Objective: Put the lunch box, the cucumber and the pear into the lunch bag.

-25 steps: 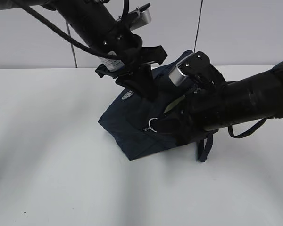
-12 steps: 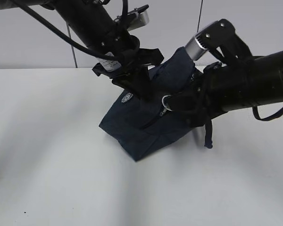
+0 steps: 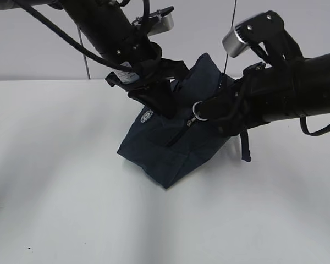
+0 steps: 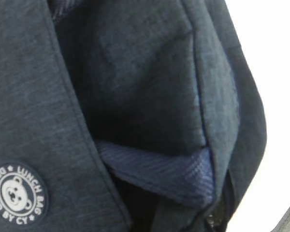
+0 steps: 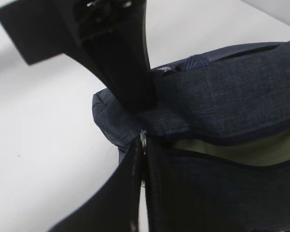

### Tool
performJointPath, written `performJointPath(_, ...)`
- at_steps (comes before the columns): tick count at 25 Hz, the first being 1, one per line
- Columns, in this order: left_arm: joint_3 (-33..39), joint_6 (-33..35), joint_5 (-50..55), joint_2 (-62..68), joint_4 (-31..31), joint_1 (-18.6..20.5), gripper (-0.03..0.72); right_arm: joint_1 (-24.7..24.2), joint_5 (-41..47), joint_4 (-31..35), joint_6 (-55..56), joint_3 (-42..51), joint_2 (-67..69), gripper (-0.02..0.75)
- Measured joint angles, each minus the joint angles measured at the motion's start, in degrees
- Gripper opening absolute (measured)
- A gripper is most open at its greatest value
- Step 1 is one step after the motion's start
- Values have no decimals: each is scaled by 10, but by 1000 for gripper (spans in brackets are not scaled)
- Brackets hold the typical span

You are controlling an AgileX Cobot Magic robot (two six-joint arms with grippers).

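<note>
The lunch bag point(image 3: 176, 146) sits tilted on the white table point(image 3: 60, 181), its right side lifted off the surface. The left gripper point(image 3: 164, 104) presses into the bag's top just above the round white logo point(image 3: 147, 115); its fingers are closed. The right gripper point(image 3: 209, 113) meets the bag at the metal ring pull point(image 3: 198, 109), with its fingers closed on the pull. Through the bag's opening the pale green lid of the lunch box point(image 5: 232, 150) shows inside. A strap point(image 3: 245, 146) hangs from the bag's right edge.
</note>
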Motion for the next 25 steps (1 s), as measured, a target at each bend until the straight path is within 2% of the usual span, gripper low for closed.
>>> performJointPath(5,-4,-1,-4,0,-2,-1,19,-17,7,-1,13,-16,0,6)
performJointPath(12,-4,-2,-13,-1,-30,-1,19,-64,65,-10,24,-40,0,6)
performJointPath(25,-4,-2,0,-8,-102,14,50,-73,112,-40,42,-44,0,6)
